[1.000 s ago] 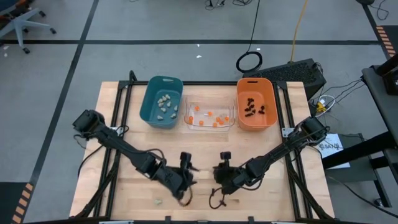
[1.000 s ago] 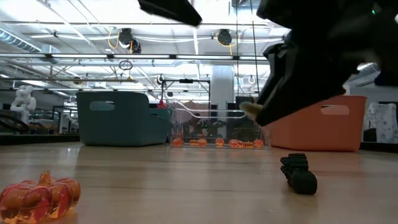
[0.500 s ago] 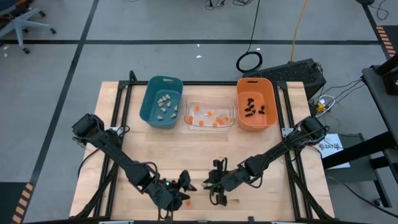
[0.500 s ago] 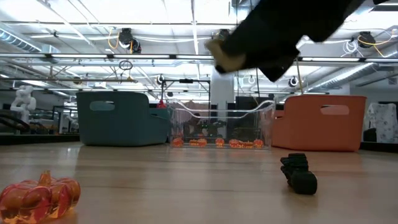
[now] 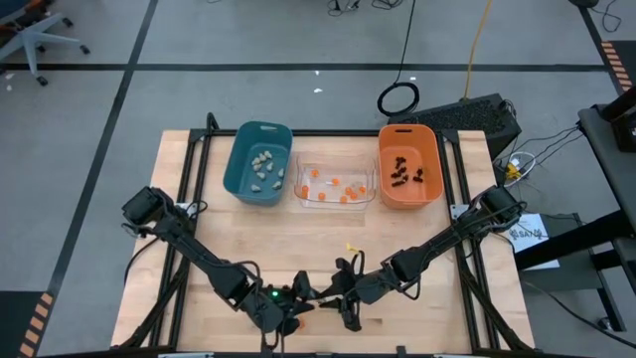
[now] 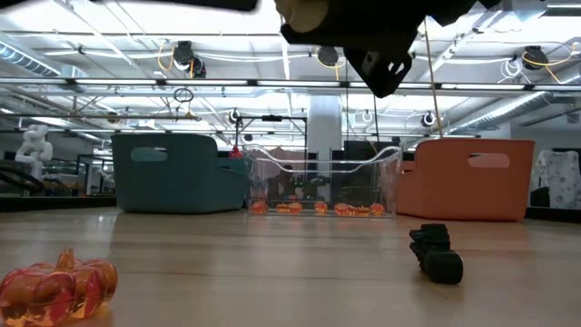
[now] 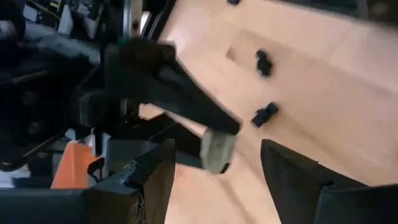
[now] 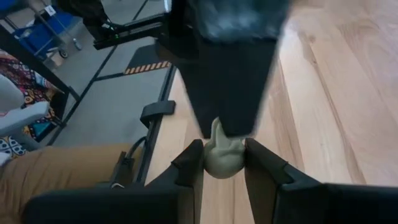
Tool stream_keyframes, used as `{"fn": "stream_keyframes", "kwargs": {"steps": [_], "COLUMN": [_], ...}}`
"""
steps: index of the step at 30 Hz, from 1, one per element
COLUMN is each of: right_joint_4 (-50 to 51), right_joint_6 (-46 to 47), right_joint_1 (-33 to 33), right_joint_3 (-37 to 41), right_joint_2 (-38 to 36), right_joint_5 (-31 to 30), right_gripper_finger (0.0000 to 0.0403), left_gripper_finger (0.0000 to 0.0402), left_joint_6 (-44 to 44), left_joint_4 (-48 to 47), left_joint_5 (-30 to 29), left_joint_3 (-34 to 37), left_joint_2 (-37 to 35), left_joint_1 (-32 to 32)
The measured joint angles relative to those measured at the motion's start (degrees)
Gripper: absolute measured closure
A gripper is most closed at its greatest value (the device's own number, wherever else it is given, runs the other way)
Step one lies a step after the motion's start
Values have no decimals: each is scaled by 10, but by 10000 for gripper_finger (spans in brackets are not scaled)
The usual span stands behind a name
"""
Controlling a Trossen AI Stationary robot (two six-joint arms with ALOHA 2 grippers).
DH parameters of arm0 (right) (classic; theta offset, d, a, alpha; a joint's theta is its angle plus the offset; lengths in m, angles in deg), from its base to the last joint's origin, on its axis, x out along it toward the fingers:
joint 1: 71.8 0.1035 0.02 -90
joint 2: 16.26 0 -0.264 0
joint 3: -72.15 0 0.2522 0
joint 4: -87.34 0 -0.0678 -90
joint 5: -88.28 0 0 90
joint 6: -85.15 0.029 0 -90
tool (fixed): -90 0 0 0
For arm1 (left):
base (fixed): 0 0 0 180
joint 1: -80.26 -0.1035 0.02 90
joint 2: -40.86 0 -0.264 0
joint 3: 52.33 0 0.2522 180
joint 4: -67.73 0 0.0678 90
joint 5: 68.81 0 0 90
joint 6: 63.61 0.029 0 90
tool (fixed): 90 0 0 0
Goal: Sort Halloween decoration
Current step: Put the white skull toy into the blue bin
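Observation:
My right gripper is shut on a pale beige lump, which it holds high above the near middle of the table; the lump also shows in the low view. My left gripper faces it, open. Its two fingers stand on either side of the lump with gaps showing. An orange pumpkin trinket and a black spidery one lie on the table top near the front edge. My right gripper pinches the pale lump's two sides between the free ends of its two fingers. The fingers come from the table's right, slanting a little downward. The lump is lifted clear of the table, its narrow top sticking out past the fingertips.
Three bins stand in a row at the far edge: a teal one with pale lumps, a clear one with orange trinkets, an orange one with black ones. Bare wood lies between the bins and the grippers.
My right gripper has risen with the pale lump, tipped toward level and drifted a little toward the table's left. My left gripper has rolled about its own axis and moved toward the table's front edge, staying open, so its fingers now flank the lump.

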Motion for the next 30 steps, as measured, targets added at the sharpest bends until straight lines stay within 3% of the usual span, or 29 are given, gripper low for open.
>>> {"fn": "stream_keyframes", "kwargs": {"steps": [10,24,30], "right_joint_4": [-33,-37,-37], "right_joint_6": [11,-4,-7], "right_joint_1": [-7,-20,-21], "right_joint_3": [0,0,0], "right_joint_2": [0,0,0], "right_joint_5": [0,43,43], "right_gripper_finger": [337,336,318], "left_gripper_finger": [187,338,349], "left_joint_6": [77,88,89], "left_joint_4": [9,2,4], "left_joint_5": [2,7,15], "left_joint_3": [0,0,0], "left_joint_2": [2,2,2], "left_joint_1": [-12,-16,-16]}}
